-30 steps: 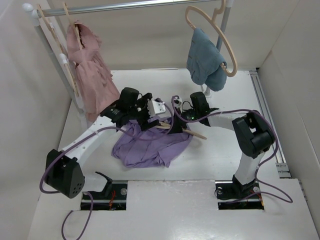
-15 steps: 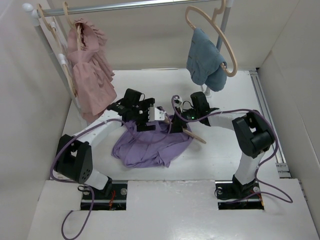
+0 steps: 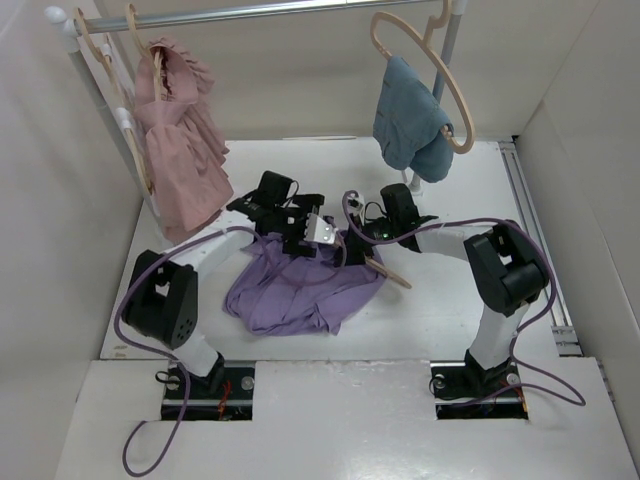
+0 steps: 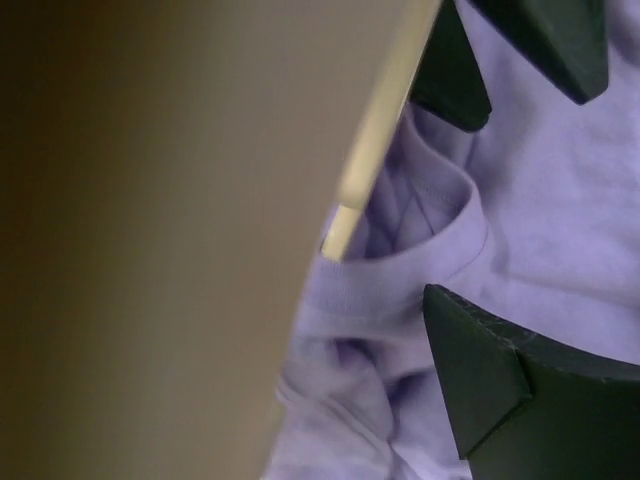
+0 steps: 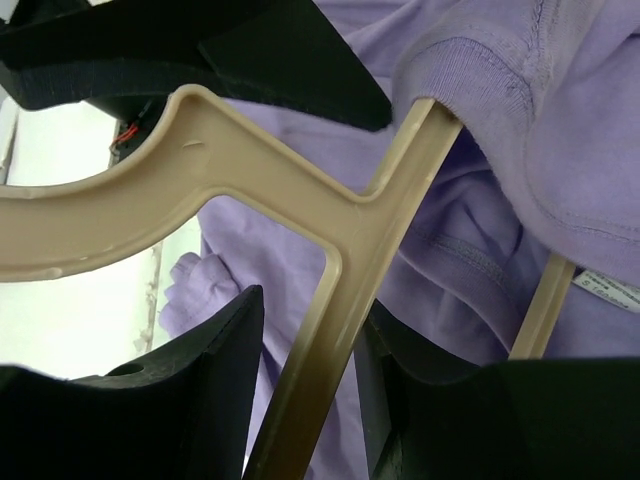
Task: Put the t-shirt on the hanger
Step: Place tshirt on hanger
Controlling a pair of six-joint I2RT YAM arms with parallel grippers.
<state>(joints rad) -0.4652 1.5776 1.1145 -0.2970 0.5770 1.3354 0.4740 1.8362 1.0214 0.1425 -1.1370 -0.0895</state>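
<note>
The t-shirt (image 3: 300,288) lies crumpled on the table (image 3: 450,310) between the two arms. The right gripper (image 5: 312,340) is clamped narrow on the hanger (image 5: 230,165), one arm of which enters the ribbed collar (image 5: 470,70). The left gripper (image 4: 445,195) stands wide, with collar fabric between its fingers. Hangers on the rail (image 3: 250,12) carry a pink garment (image 3: 185,150) and a blue garment (image 3: 410,125).

Top cam looks down from above/behind arm bases (image 3: 205,385), whole table (image 3: 450,300) in frame. Wrist cams v. close; both share t-shirt (image 4: 560,200), hanger (image 5: 200,170), its centre only in right cam.
</note>
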